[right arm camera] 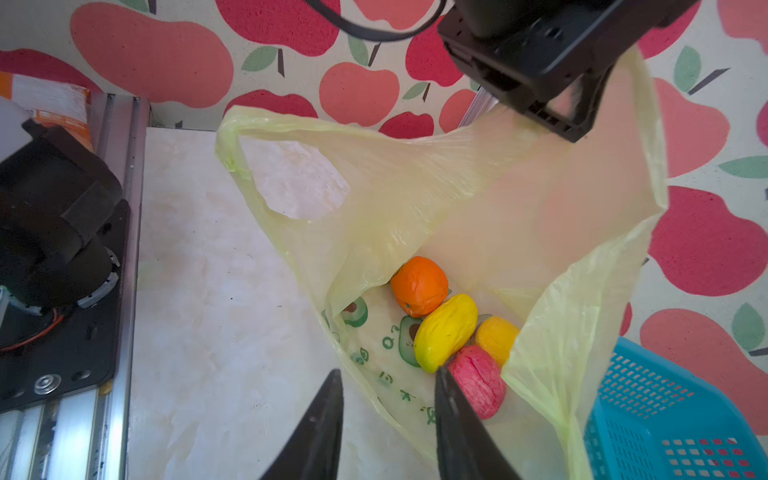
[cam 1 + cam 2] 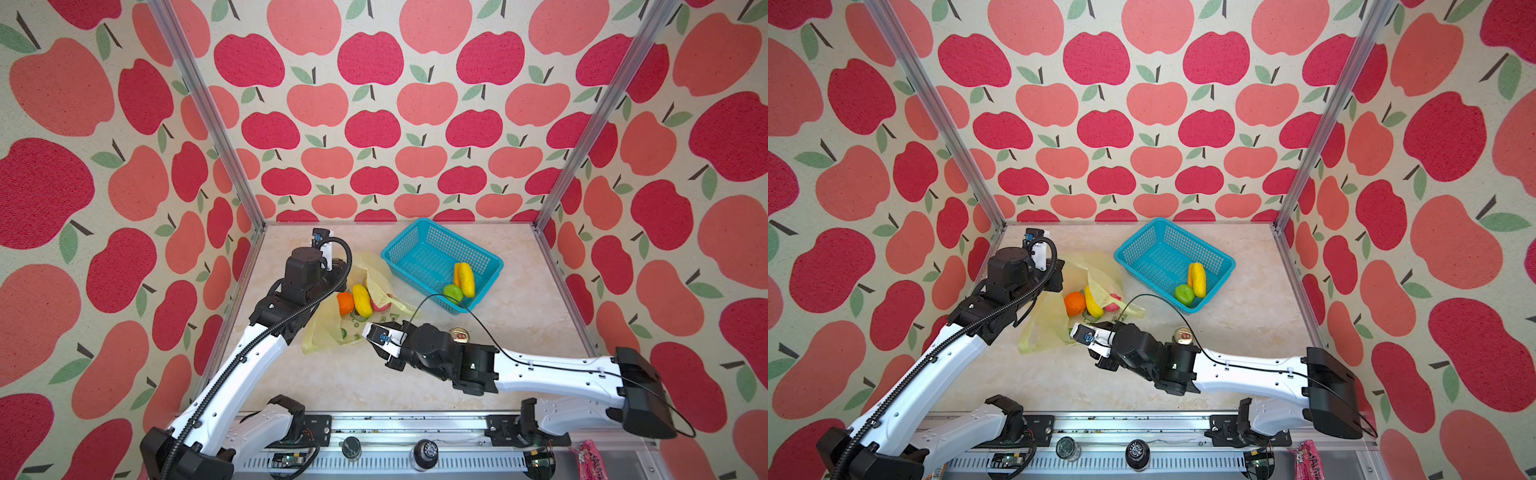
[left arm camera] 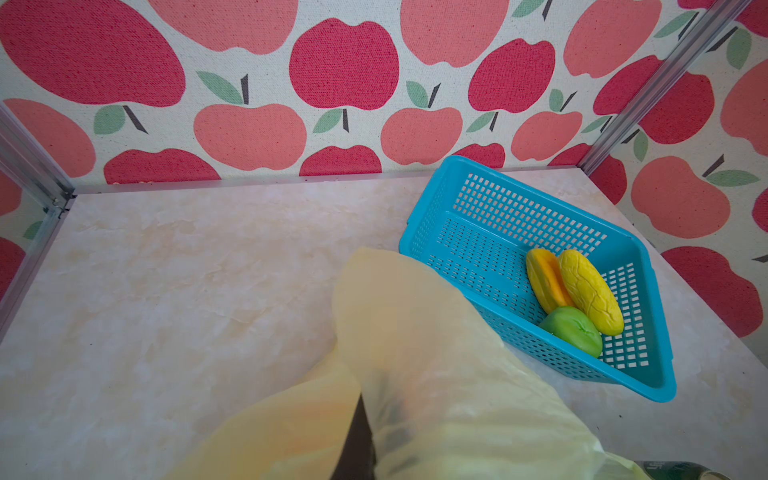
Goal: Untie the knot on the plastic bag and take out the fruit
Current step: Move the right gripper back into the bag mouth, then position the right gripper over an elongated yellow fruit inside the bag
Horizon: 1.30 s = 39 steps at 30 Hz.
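Observation:
The pale-yellow plastic bag lies at the table's left with its mouth gaping; the knot is out of view. My left gripper is shut on the bag's upper edge and holds it raised, and plastic covers its jaws. Inside the bag lie an orange fruit, a yellow one, a yellow-orange one and a pink-red one. My right gripper is open at the bag's mouth, with the lower rim between its jaws and one finger beside the pink-red fruit.
A teal mesh basket at the back right holds a green fruit and two yellow pieces. A drink can stands by my right wrist. An orange snack packet lies by the front rail.

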{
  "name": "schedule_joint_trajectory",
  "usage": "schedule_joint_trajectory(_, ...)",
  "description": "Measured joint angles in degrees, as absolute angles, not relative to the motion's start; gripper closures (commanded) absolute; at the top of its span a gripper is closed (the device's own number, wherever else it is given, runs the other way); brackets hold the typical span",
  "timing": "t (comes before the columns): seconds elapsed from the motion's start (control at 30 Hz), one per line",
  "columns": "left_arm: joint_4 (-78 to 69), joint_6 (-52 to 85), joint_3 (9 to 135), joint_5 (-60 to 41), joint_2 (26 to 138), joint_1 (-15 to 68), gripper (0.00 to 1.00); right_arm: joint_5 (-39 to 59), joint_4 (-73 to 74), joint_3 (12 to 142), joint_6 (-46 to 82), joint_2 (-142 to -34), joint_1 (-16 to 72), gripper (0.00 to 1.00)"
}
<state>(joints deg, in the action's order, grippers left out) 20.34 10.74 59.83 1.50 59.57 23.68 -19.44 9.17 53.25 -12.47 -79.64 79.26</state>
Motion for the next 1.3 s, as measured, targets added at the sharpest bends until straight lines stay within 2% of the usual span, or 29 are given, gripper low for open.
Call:
schedule_joint_trajectory(0.07, 20.34, 10.76, 59.83, 1.5, 59.57, 23.68, 1.0, -18.61, 7.09, 56.77, -10.59, -84.4, 78.11, 0.72)
schedule_joint_trajectory(0.3, 20.34, 10.76, 59.83, 1.32, 59.57, 23.68, 1.0, -16.56, -0.69, 69.71, -1.5, -98.76, 71.57, 0.7)
schedule_joint_trajectory(0.4, 20.34, 10.76, 59.83, 1.06, 59.57, 23.68, 1.0, -16.86, -5.06, 75.42, 1.08, -105.03, 70.39, 0.63)
schedule_joint_trajectory(0.57, 20.34, 10.76, 59.83, 1.04, 59.57, 23.68, 1.0, -17.37, -13.61, 86.19, 4.93, -115.66, 69.12, 0.6)
schedule_joint_trajectory(0.63, 20.34, 10.76, 59.83, 1.04, 59.57, 23.68, 1.0, -17.54, -16.6, 89.76, 6.17, -119.15, 67.77, 0.54)
schedule_joint_trajectory(0.7, 20.34, 10.76, 59.83, 1.06, 59.57, 23.7, 1.0, -17.98, -19.29, 92.6, 7.49, -122.39, 66.08, 0.43)
schedule_joint_trajectory(1.13, 20.34, 10.79, 59.83, 0.78, 58.89, 23.9, 1.0, -24.08, -26.72, 98.76, 9.28, -128.64, 64.1, 0.28)
schedule_joint_trajectory(1.3, 20.34, 10.79, 59.83, 0.62, 58.87, 23.94, 1.0, -25.08, -26.96, 102.21, 9.28, -130.8, 63.96, 0.27)
